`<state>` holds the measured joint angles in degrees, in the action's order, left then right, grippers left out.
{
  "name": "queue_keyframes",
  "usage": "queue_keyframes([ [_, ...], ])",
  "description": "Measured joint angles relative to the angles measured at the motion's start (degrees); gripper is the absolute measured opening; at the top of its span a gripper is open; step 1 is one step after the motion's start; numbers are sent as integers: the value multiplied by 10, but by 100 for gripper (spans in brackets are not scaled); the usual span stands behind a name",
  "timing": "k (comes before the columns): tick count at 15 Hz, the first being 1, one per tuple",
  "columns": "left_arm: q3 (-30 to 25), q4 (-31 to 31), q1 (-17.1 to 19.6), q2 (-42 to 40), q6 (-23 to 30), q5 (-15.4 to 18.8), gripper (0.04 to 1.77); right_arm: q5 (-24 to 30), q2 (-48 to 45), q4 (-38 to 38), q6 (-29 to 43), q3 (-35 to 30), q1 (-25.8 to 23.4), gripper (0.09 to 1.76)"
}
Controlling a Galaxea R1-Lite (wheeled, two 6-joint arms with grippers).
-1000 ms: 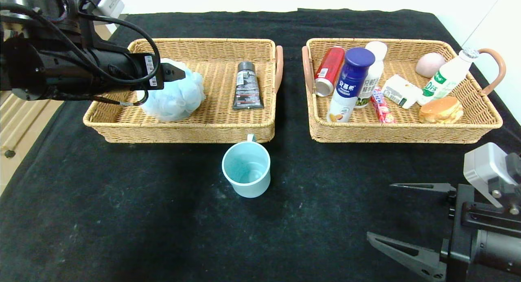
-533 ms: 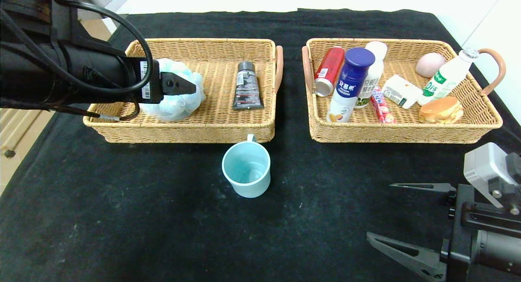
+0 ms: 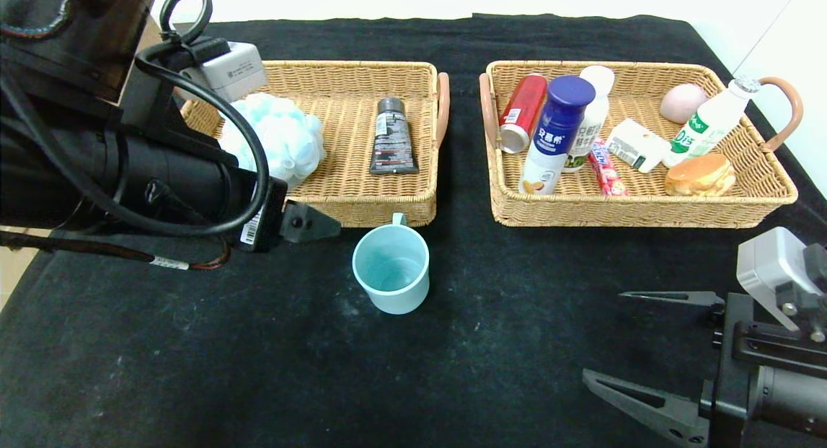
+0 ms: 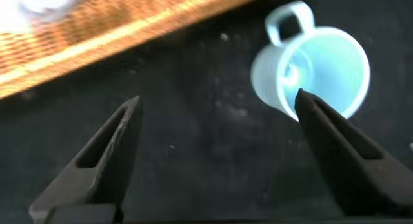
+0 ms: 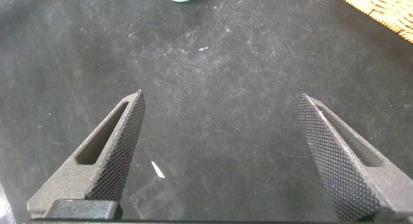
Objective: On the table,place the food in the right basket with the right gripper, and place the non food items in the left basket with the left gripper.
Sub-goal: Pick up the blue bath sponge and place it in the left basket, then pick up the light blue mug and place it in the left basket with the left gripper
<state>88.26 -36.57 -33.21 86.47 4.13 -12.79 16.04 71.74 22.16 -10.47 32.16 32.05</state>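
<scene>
Standing upright on the black cloth of the table [image 3: 194, 370], the teal-blue mug [image 3: 391, 267] sits just in front of the left tan wicker basket [image 3: 336, 210], its handle turned toward the basket's front wall; you can see it is the only sortable item not in a basket. Your left gripper [image 4: 216, 156] hangs over the cloth just beside the mug on its left side, its two pointed black fingers spread wide and holding nothing; in the left wrist view one fingertip [image 4: 316, 111] overlaps the mug's rim, though you cannot tell from this whether it touches.

Inside the left basket lie the fluffy pale-blue mesh bath pouf [image 3: 281, 138], at the near left end, and the dark grey tube with a black cap [image 3: 391, 138], flat and cap pointing away from you.

In the right tan wicker basket [image 3: 646, 212] you have the white bottle with the big blue cap [image 3: 555, 134] leaning at the left end, the white-capped bottle with green print [image 3: 589, 121] just behind it, and the red candy stick [image 3: 606, 169] lying beside them. A red can [image 3: 522, 112], a small white carton [image 3: 636, 144], a pink egg-shaped thing [image 3: 682, 102], another white bottle [image 3: 711, 123] and a golden bun [image 3: 700, 174] share that basket.

Your right gripper [image 3: 636, 344] is parked low over the near right corner of the table, fingers wide apart and empty.
</scene>
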Motion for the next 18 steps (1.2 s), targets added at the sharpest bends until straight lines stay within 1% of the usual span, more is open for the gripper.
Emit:
queue_keyframes([
  [2, 15, -32, -9, 5, 10, 3, 170, 0, 0, 0, 0, 0, 0, 171],
  [4, 50, -80, -18, 19, 33, 6, 170, 0, 0, 0, 0, -1, 1, 171],
  [6, 87, -111, -26, 40, 49, 8, 170, 0, 0, 0, 0, -1, 1, 171],
  [9, 108, -118, -33, 72, 58, 8, 170, 1, 0, 0, 0, -1, 1, 171],
  [18, 115, -111, -36, 118, 72, 13, 171, 1, -1, 0, 0, -2, 2, 171],
])
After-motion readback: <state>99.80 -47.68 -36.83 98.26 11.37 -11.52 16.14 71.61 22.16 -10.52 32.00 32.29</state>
